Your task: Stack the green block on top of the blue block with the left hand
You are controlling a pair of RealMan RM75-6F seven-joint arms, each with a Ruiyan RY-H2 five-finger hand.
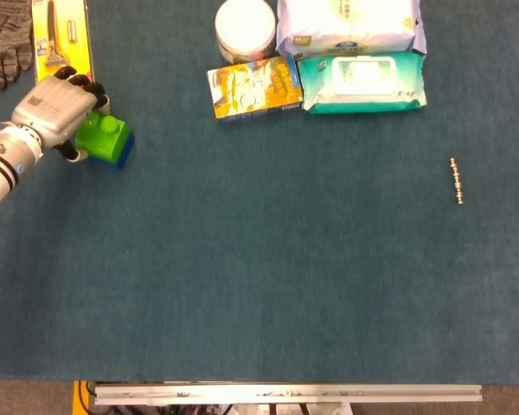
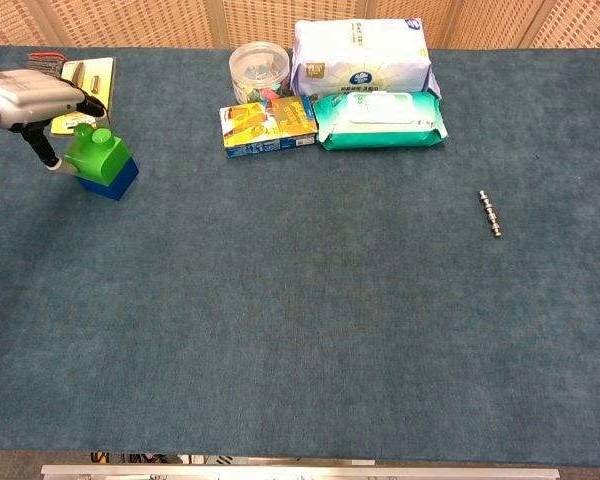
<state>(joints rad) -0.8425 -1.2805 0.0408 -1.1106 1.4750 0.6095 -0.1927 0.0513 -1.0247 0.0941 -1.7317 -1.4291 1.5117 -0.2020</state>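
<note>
The green block (image 1: 104,135) (image 2: 98,154) sits on top of the blue block (image 1: 122,155) (image 2: 113,183) at the far left of the blue-green table cover. My left hand (image 1: 54,107) (image 2: 32,98) reaches in from the left and grips the green block, with fingers over its far side and the thumb at its near left side. Only the blue block's right and lower edges show under the green one. My right hand is in neither view.
Behind the hand lie a yellow tool pack (image 1: 59,35) and a grey glove (image 1: 7,39). At the back middle are an orange box (image 1: 253,87), a round tub (image 1: 245,28) and two wipe packs (image 1: 363,82). A small metal rod (image 1: 456,180) lies at the right.
</note>
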